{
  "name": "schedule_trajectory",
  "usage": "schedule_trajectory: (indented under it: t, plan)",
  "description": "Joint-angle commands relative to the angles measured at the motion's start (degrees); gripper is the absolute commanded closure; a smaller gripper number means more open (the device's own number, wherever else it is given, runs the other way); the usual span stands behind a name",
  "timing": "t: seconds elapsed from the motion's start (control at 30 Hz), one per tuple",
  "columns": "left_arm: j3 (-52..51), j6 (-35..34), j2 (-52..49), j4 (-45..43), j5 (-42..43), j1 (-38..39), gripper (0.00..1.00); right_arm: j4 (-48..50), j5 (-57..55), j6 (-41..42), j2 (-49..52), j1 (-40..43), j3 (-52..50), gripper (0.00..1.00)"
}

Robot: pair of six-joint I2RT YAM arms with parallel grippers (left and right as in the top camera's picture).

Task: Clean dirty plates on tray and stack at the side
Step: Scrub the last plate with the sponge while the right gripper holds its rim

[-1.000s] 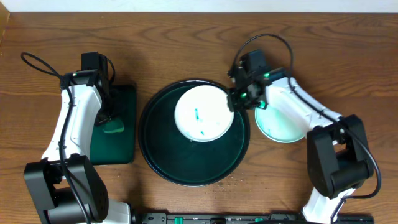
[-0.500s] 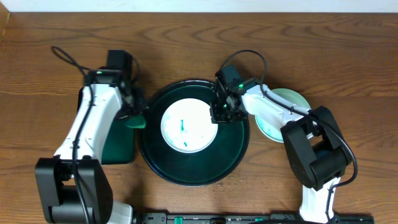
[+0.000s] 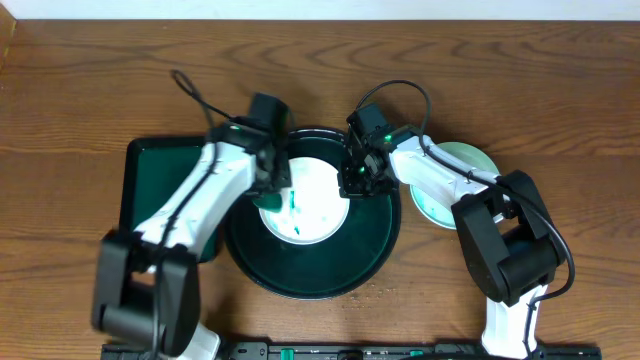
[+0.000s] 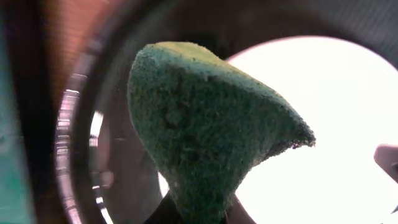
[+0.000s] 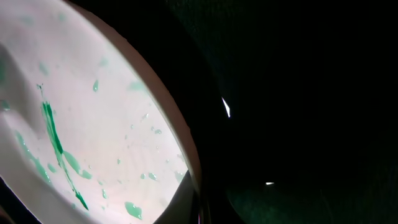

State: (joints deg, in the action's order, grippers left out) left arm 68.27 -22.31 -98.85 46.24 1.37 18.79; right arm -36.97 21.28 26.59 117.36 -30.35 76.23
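Note:
A small white plate [image 3: 310, 205] with teal-green streaks lies on the large round black-green tray [image 3: 312, 280]. My right gripper [image 3: 352, 180] is shut on the plate's right rim; in the right wrist view the plate [image 5: 81, 118] shows green smears and the rim sits between the fingers [image 5: 199, 208]. My left gripper [image 3: 272, 185] is shut on a green sponge [image 4: 199, 124] and holds it over the plate's left edge [image 4: 323, 124]. A second plate [image 3: 455, 195], tinted teal, lies on the table right of the tray, partly under my right arm.
A rectangular dark green tray [image 3: 160, 190] lies left of the round tray, partly under my left arm. Wooden table [image 3: 80, 80] all round. A black bar [image 3: 350, 352] runs along the front edge.
My left arm has swung right from the rectangular tray and now holds the sponge over the plate's left edge. My right gripper and the plate have stayed still over the last half second.

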Motion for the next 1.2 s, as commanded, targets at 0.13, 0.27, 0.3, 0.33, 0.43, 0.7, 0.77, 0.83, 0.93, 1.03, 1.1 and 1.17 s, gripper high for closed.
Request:
schedule_trajectory:
  t: [0.13, 0.27, 0.3, 0.33, 0.43, 0.7, 0.77, 0.83, 0.93, 1.03, 1.1, 1.17]
  plan:
    - [-0.9, -0.7, -8.1, -0.5, 1.4, 2.2, 0.93, 0.1, -0.7, 1.2, 0.9, 0.7, 0.3, 0.99]
    - [-0.9, -0.4, -11.1, -1.0, 8.4, 3.4, 0.93, 0.2, -0.7, 1.2, 0.9, 0.7, 0.3, 0.99]
    - [-0.9, -0.2, -11.8, -1.4, 10.1, 4.1, 0.93, 0.2, -0.7, 1.2, 0.9, 0.7, 0.3, 0.99]
    - [-0.9, 0.6, -12.3, -1.8, 11.5, 4.6, 0.93, 0.2, -0.7, 1.2, 0.9, 0.7, 0.3, 0.99]
    - [-0.9, 6.0, -12.8, -3.1, 15.5, 6.7, 0.93, 0.2, -0.7, 1.2, 0.9, 0.7, 0.3, 0.99]
    - [-0.9, 10.5, -12.7, -6.0, 15.6, 5.5, 0.93, 0.2, -0.7, 1.0, 0.9, 0.7, 0.3, 0.99]
    - [-0.9, 10.4, -12.7, -7.3, 13.0, 3.7, 0.93, 0.2, -0.7, 1.0, 0.9, 0.7, 0.3, 0.99]
    - [-0.9, 5.7, -12.7, -8.6, 5.4, 1.6, 0.93, 0.2, -0.7, 1.0, 0.9, 0.7, 0.3, 0.99]
    - [-0.9, -6.0, -12.7, -7.1, -6.8, -0.9, 0.93, 0.2, -0.7, 1.0, 0.9, 0.7, 0.3, 0.99]
    - [-0.9, -10.8, -12.7, -4.0, -7.9, -2.1, 0.93, 0.2, -0.7, 1.0, 0.9, 0.7, 0.3, 0.99]
    - [-0.9, -10.9, -12.7, -2.4, -6.4, -1.7, 0.93, 0.2, -0.7, 1.0, 0.9, 0.7, 0.3, 0.99]
    - [-0.9, -7.8, -12.7, -1.3, -1.3, -0.9, 0.93, 0.4, -0.7, 1.0, 0.9, 0.7, 0.3, 0.99]
